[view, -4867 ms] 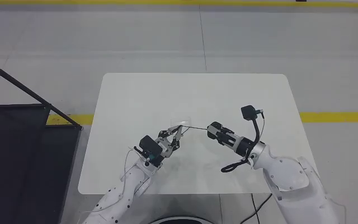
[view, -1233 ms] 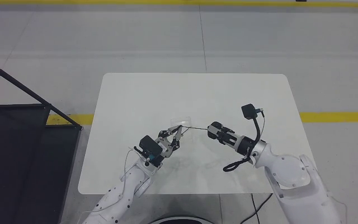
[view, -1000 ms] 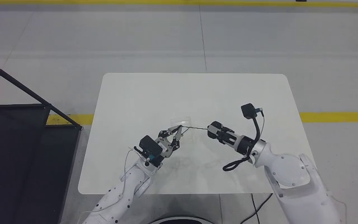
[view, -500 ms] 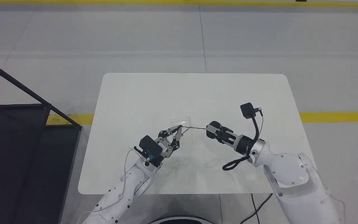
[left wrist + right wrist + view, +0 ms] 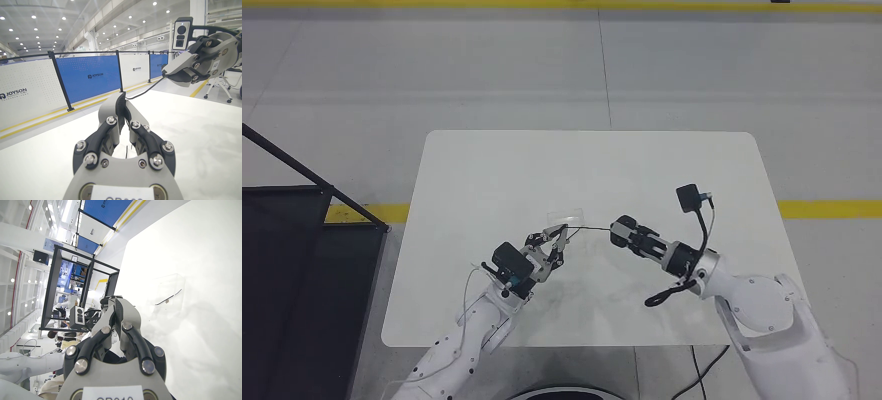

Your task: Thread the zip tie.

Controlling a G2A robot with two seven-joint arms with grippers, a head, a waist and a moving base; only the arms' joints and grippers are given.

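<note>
A thin black zip tie (image 5: 590, 231) stretches in the air between my two grippers, above the middle of the white table (image 5: 492, 180). My left gripper (image 5: 560, 238) is shut on one end of the tie; in the left wrist view its fingertips (image 5: 123, 98) pinch the strap. From there the zip tie (image 5: 145, 91) curves up to my right gripper (image 5: 165, 73), which is shut on the other end. In the right wrist view the right gripper (image 5: 115, 303) has its pads pressed together, and the tie between them is hidden.
A small clear plastic box (image 5: 565, 215) lies on the table just behind the left gripper. In the right wrist view a thin black strip (image 5: 168, 299) rests in this box (image 5: 170, 279). A black frame with dark panels (image 5: 292, 260) stands off the table's left side.
Almost nothing differs. The right arm's wrist shifted very slightly, and both grippers keep their hold on the tie at the same spot.
</note>
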